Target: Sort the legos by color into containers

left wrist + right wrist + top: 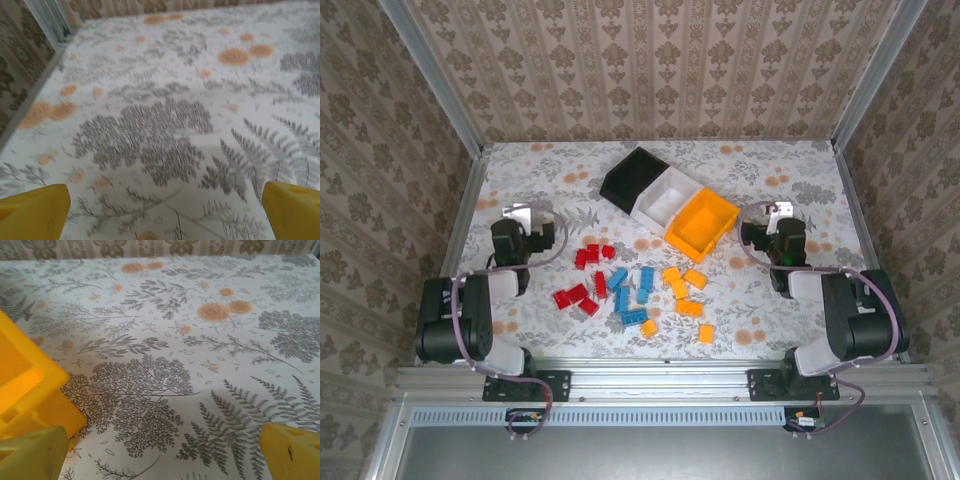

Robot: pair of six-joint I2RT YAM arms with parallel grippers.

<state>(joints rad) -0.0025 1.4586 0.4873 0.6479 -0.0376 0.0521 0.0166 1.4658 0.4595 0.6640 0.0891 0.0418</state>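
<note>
Three small open-topped plastic bins touch in a row on my floral bench (560,165): black bin (632,172), white bin (667,198), orange bin (702,224). Loose red plastic bricks (586,275), blue bricks (630,295) and orange bricks (685,292) lie near the orange bin, toward the arms. My left tool (164,210) and right tool (161,451) both gape wide, empty.

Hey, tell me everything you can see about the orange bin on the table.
The orange bin is a small, open-topped rectangular box of smooth plastic, empty as far as the overhead view shows. It stands upright on the floral table, turned diagonally, at the right end of a row of three, its side against the white bin. Orange bricks lie nearby in front, apart from it.
</note>
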